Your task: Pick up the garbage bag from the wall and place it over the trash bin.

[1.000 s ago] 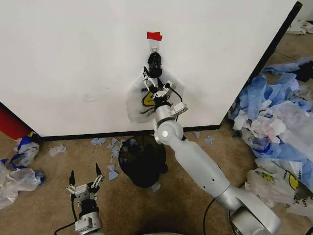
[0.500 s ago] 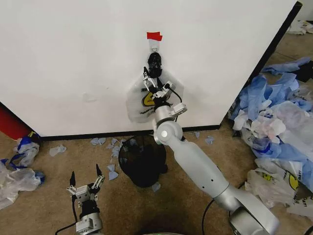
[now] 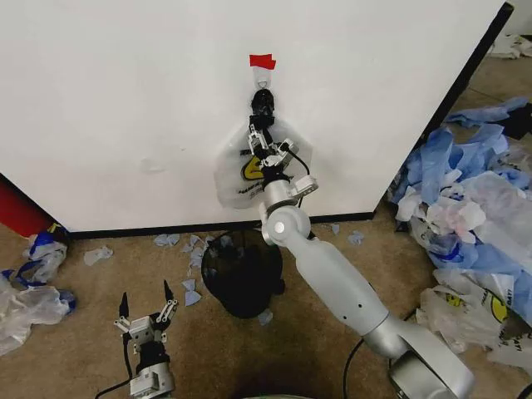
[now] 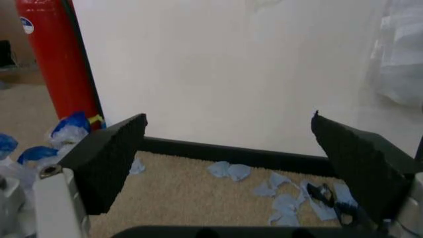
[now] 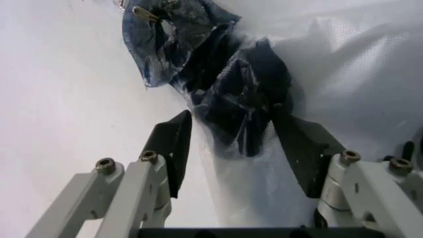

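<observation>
Reaching up the wall [image 3: 125, 100], the right gripper [image 3: 260, 126] is sitting about as high as it was a second ago, under the small hook [image 3: 263, 83] and the red tape [image 3: 263, 61]. The rest of the room is looking just the same. From its own wrist camera, the pads [image 5: 173, 148] are standing apart on either side of the bunched dark handles [image 5: 228, 94] of the garbage bag [image 3: 237, 179], not yet pinched on them; the plastic is lying in the gap between the jaws. I'd judge this closing of the fingers is bringing the grip onto the handles, so a lift off the hook is what is being set up.

The bag itself is hanging flat against the wall, its yellow face partly behind the arm, with the trash bin [image 3: 241, 278] standing on the carpet just below it, near the black baseboard [image 3: 166, 228]. The left gripper [image 3: 145, 312] is waiting low over the carpet with its fingers wide apart, well away from the bag. Scraps of blue plastic [image 3: 193, 249] are lying around the bin.
</observation>
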You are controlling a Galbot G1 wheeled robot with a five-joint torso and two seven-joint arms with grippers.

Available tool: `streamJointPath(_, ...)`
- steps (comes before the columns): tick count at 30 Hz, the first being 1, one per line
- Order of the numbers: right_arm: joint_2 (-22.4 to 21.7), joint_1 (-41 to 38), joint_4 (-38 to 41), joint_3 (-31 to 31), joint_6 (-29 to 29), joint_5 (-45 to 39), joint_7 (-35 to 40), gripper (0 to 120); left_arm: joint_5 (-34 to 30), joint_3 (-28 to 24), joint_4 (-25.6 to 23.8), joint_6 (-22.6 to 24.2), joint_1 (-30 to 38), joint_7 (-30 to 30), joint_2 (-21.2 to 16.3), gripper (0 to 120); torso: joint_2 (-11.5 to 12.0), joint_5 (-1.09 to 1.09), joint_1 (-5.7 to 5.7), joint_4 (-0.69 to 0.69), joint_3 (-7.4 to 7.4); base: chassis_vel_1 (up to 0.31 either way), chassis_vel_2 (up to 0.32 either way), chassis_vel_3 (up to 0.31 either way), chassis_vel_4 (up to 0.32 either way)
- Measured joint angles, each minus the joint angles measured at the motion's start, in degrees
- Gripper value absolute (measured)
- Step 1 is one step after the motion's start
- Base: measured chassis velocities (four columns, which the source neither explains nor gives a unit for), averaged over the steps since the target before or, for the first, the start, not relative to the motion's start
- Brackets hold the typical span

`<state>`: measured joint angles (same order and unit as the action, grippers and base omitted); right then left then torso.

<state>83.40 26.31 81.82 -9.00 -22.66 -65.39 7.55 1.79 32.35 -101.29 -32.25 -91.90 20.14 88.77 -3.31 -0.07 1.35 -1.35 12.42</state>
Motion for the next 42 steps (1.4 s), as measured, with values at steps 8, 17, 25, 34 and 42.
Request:
streamJointPath(8,0.3,0.3,-0.9,0.4,-0.3,0.3,-0.5,36,0.2,0.2,0.2,-0.3,-0.3,0.3,0.0,98,0.0,0.0,0.0,0.0,0.0,0.0,0.0,0.0,0.0)
streamJointPath(17,0.6,0.3,-1.3,0.6,-0.3,0.5,-0.6,24,0.2,0.2,0.4,-0.8,-0.6,0.5,0.1,98,0.0,0.0,0.0,0.0,0.0,0.0,0.0,0.0,0.0)
streamJointPath(25,0.7,0.4,-1.3,0.5,-0.4,1.0,-0.6,21,0.8,0.1,1.0,-1.0,-0.2,0.6,0.6,98,0.0,0.0,0.0,0.0,0.0,0.0,0.0,0.0,0.0)
streamJointPath(34,0.4,0.4,-1.7,0.7,-0.6,1.0,-1.0,0,1.3,0.1,2.0,-1.7,-0.1,0.8,0.9,98,0.0,0.0,0.0,0.0,0.0,0.0,0.0,0.0,0.0)
streamJointPath(42,-0.6,1.7,0.3,0.5,-0.9,1.1,-1.0,0,1.4,0.0,2.8,-1.7,0.6,0.8,1.1,98,0.0,0.0,0.0,0.0,0.0,0.0,0.0,0.0,0.0)
